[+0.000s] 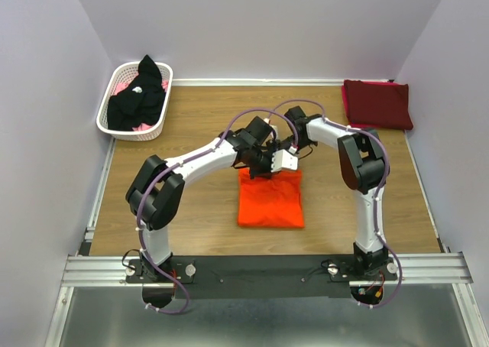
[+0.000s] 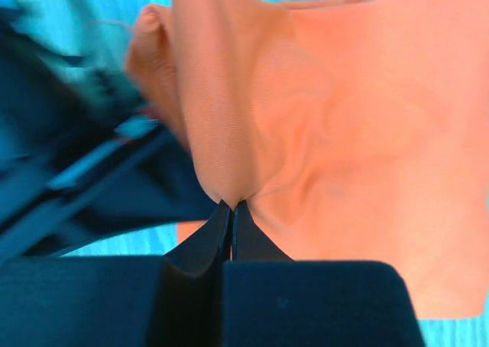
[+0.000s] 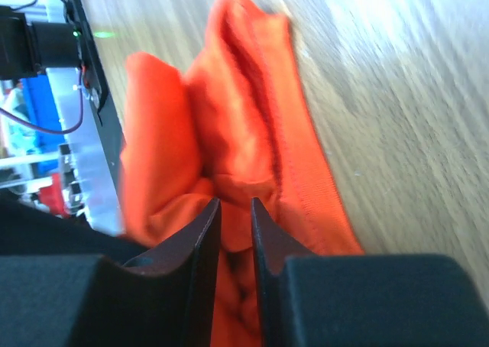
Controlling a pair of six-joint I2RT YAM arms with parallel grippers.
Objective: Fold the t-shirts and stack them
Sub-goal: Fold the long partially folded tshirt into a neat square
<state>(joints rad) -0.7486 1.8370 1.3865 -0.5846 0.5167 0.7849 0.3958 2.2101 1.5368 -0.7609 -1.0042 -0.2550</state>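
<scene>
The bright orange t-shirt (image 1: pixel 269 202) lies folded in the middle of the table, and both grippers meet at its far edge. My left gripper (image 1: pixel 262 166) (image 2: pixel 231 204) is shut on a pinch of the orange cloth (image 2: pixel 344 118), which rises in a peak from its tips. A bunched fold of the same shirt (image 3: pixel 229 118) sits between the narrowly parted fingers of my right gripper (image 1: pixel 281 163) (image 3: pixel 234 203). Folded flat at the far right corner is the dark maroon t-shirt (image 1: pixel 377 104). The black t-shirt (image 1: pixel 137 98) is heaped in the basket.
A white slotted basket (image 1: pixel 103 118) stands at the far left corner. Purple walls close in the table on three sides. The metal rail with the arm bases (image 1: pixel 260 269) runs along the near edge.
</scene>
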